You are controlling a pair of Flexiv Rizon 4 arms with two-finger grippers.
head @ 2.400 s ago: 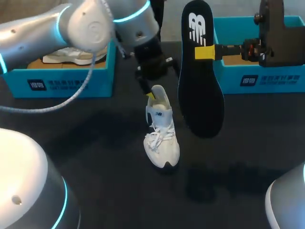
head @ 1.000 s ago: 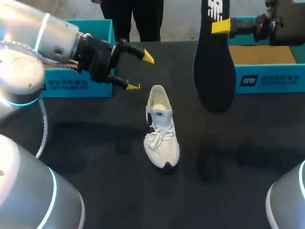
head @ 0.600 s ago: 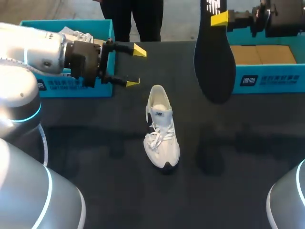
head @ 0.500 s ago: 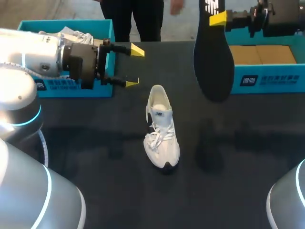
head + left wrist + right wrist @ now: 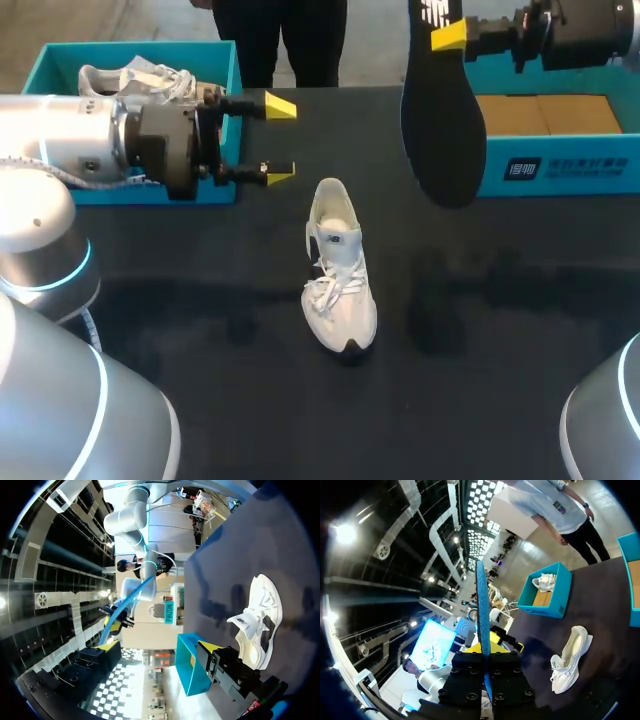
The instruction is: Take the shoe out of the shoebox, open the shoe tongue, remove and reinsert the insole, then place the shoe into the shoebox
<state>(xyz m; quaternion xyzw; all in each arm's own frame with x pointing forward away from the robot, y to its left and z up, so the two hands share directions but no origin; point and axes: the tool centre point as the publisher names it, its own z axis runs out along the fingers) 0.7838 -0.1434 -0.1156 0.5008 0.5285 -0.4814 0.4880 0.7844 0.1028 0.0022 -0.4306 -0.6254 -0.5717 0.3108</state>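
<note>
Black table [image 5: 200, 330], mid-task. The black insole [image 5: 442, 120] hangs clamped in my right gripper [image 5: 452, 38], now moved aside. The white shoe [image 5: 338, 270] stands unmoved mid-table. My left gripper [image 5: 278, 138], fingers spread and empty, has withdrawn from the shoe. Removal looks complete; reinsertion follows.

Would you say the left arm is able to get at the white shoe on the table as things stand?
Probably yes: the left tool hangs open and empty near the heel of the shoe, with only bare table between. The insole, held aloft by the right tool, is well aside.
</note>
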